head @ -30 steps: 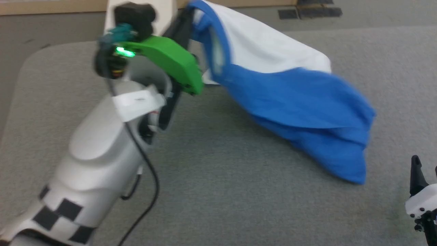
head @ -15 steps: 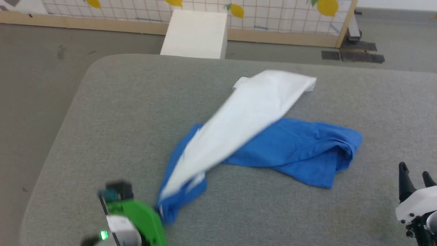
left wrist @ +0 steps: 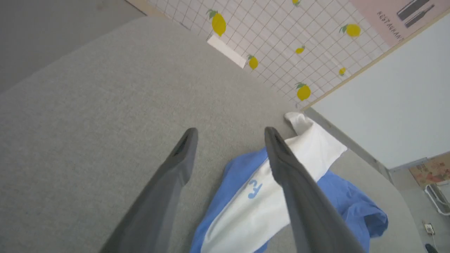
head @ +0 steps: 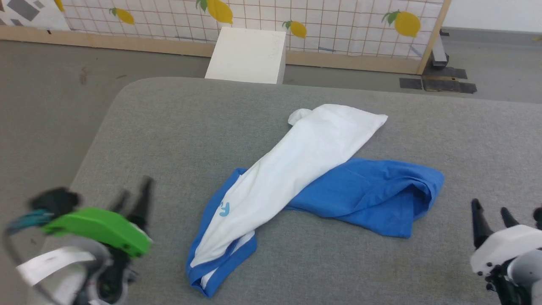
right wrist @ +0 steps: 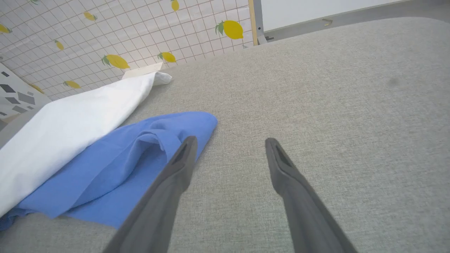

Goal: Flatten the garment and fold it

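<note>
The garment (head: 305, 156) lies bunched near the middle of the grey padded table (head: 169, 127), neither flattened nor folded. Its white body forms a long, narrowing band that runs from the far right down to the near left. Blue cloth spreads out from under this band toward the right in soft folds, and more blue wraps around the band's near-left end. A small light-blue mark shows on the white close to that near end. No finger touches the cloth.

The left gripper (head: 135, 188) hovers over the table's near-left part, to the left of the garment and apart from it, blurred in the head view. In the left wrist view, the left gripper (left wrist: 230, 130) has its two dark fingers spread wide with nothing between them, and the garment (left wrist: 246, 211) lies beyond them on the table.

The right gripper (head: 490, 206) sits at the near right, apart from the blue folds. In the right wrist view, the right gripper (right wrist: 231, 140) also has its fingers wide apart and holds nothing, above bare grey fabric, with the garment (right wrist: 70, 130) to the left of its fingers.

Beyond the table's far edge a white box (head: 247, 55) stands on the grey floor (head: 42, 84), before a gridded panel with lemons (head: 338, 25) on it. Dark tape patches (head: 440, 84) mark the floor at the far right.
</note>
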You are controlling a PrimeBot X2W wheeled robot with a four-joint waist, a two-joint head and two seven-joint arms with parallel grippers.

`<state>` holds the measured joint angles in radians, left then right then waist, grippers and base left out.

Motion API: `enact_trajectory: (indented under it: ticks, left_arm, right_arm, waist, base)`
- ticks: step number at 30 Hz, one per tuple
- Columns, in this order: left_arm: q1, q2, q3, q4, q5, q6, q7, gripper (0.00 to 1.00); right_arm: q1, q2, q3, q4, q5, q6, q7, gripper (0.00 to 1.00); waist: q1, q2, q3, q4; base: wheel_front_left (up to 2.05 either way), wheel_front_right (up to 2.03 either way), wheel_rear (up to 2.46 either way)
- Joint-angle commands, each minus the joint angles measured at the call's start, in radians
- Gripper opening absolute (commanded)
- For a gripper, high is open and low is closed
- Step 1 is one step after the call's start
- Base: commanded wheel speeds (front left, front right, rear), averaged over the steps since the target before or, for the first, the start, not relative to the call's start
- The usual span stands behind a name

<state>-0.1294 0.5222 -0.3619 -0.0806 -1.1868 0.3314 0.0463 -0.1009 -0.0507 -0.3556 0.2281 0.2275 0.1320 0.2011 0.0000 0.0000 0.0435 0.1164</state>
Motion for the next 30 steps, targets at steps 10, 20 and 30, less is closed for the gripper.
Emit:
enact_trajectory:
  ticks: [10, 20, 30]
  left_arm:
    - [0.008, -0.021, 0.111, 0.005, 0.395, -0.035, -0.307, 1.00]
    - [0.030, -0.227, 0.253, 0.018, 0.641, -0.172, -0.308, 1.00]
    - [0.020, -0.326, 0.331, 0.071, 0.720, -0.278, -0.308, 1.00]
  right_arm:
    - [-0.110, 0.000, 0.290, -0.009, -0.039, -0.001, 0.200, 1.00]
    - [-0.290, 0.000, 0.382, 0.137, -0.140, -0.001, 0.422, 1.00]
    - [-0.349, 0.000, 0.414, 0.229, -0.144, -0.001, 0.400, 0.05]
  waist:
    - [0.0000, 0.0000, 0.063, 0.000]
    - [0.0000, 0.0000, 0.136, 0.033]
    - [0.0000, 0.0000, 0.157, 0.043]
  base:
    - [0.00, 0.00, 0.00]
    - [0.00, 0.00, 0.00]
    - [0.00, 0.00, 0.00]
